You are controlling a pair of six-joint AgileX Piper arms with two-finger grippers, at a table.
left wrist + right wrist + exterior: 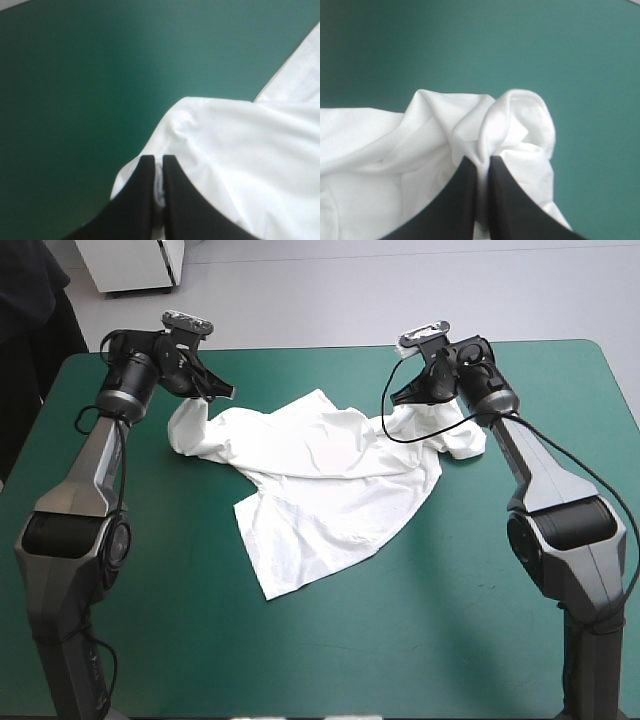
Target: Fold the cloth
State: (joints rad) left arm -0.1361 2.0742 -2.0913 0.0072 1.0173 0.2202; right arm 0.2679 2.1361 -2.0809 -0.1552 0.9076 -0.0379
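- The left gripper point(222, 393) sits near the table's far left. Its black fingers are all but closed, pinching a fold at the T-shirt's left end point(158, 165), and that end is raised slightly off the cover.
- The T-shirt point(320, 470) lies across the far middle of the table, white and rumpled. A band of it is stretched between the two grippers, and a wider flap trails toward the near side.
- The right gripper point(402, 396), at the far right, is likewise nearly closed on a bunched ridge of fabric point(482, 162). More cloth is heaped just beyond its fingers.
- By my reading, no fold has been made yet. The garment is not spread flat or squared, so both grasps look like a start at straightening it. The flattening and all the folding remain.
- The teal-green cover point(450, 620) is flat and smooth. Nothing else lies on it.
- Beyond the far edge I can see pale grey floor and the foot of a white cabinet point(130, 265).
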